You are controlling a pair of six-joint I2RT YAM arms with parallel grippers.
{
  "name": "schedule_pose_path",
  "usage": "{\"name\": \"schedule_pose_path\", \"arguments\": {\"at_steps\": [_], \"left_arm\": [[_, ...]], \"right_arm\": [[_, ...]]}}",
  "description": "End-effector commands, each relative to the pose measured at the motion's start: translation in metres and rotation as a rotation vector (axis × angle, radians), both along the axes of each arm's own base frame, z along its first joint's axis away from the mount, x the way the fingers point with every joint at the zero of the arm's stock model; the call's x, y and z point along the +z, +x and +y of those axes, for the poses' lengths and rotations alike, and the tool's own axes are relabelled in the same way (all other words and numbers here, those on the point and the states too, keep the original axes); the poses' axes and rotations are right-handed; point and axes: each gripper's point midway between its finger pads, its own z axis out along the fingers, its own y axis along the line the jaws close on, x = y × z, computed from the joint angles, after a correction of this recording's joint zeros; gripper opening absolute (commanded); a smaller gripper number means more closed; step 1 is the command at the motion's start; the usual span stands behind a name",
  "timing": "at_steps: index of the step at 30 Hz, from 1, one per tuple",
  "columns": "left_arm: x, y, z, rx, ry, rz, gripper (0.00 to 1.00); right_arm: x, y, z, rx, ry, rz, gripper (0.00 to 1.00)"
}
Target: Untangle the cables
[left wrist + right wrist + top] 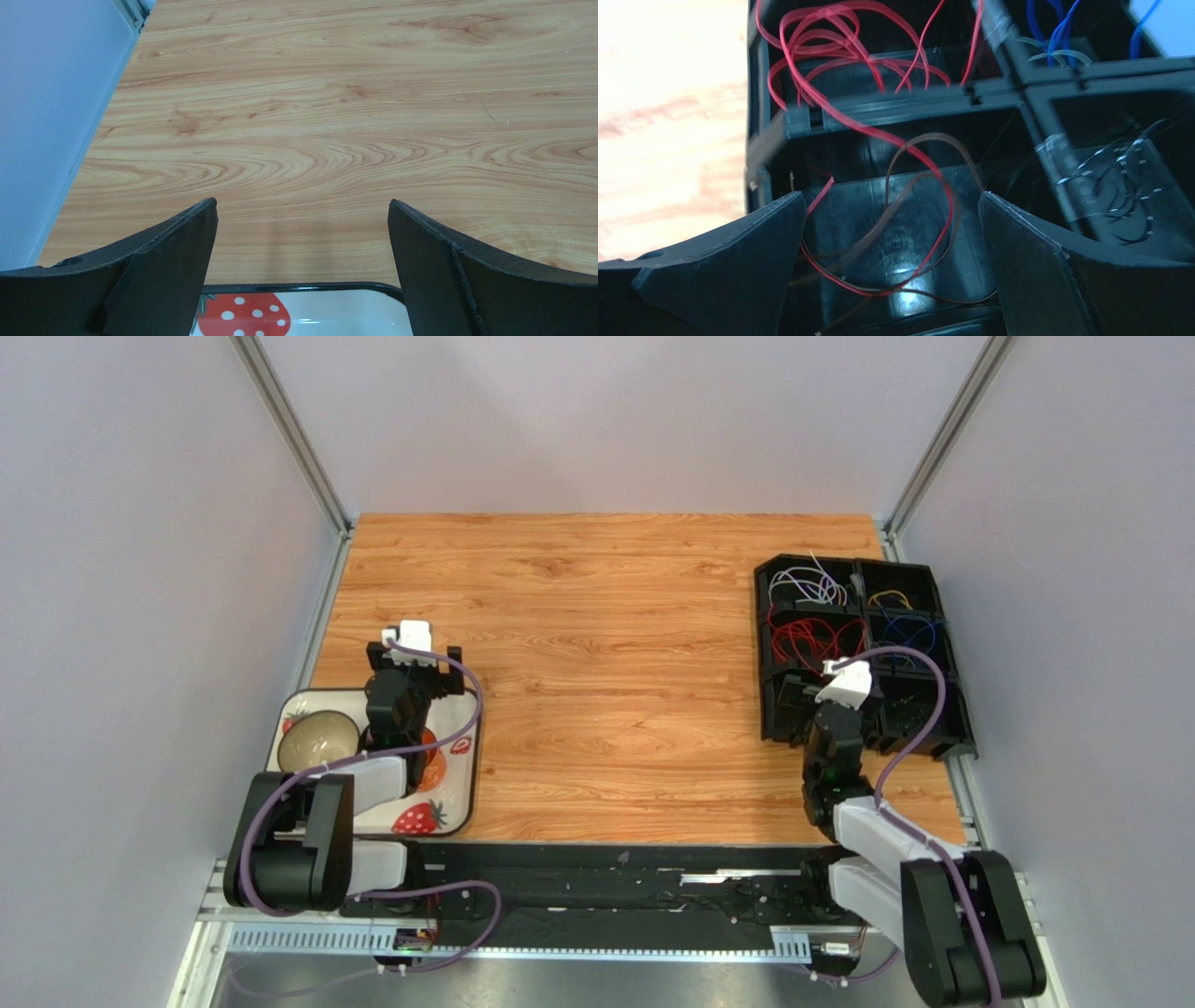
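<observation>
Your right gripper (892, 203) hangs released, jaws wide, over the near compartment of the bin (899, 105), where red and brown cables (950, 210) lie looped, perhaps entangled; your left gripper (302, 210) is spread too, empty, above the tray (302, 285) edge

Light-brown wood-grain rectangular tabletop (603, 658) under soft, even light. Closed in behind it, on its left and on its right by plain pale grey wall panels (617, 420). At its two far corners, slim silver metal posts (295, 437), leaning outward in the top view.
</observation>
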Motion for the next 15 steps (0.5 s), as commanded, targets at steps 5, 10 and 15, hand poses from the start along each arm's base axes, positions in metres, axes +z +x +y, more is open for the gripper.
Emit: {"name": "schedule_pose_path", "arguments": {"at_steps": [5, 10, 15], "left_arm": [[0.018, 0.007, -0.004, -0.021, -0.025, -0.066, 0.99], [0.017, 0.007, -0.004, -0.023, -0.025, -0.065, 0.99], [0.017, 0.007, -0.004, -0.023, -0.025, -0.065, 0.99]], "right_arm": [[0.033, 0.038, 0.013, 0.150, 0.053, -0.203, 1.00], [0.017, 0.045, 0.017, 0.180, 0.036, -0.207, 1.00], [0.012, 0.058, 0.018, 0.180, 0.048, -0.109, 1.00]]}}
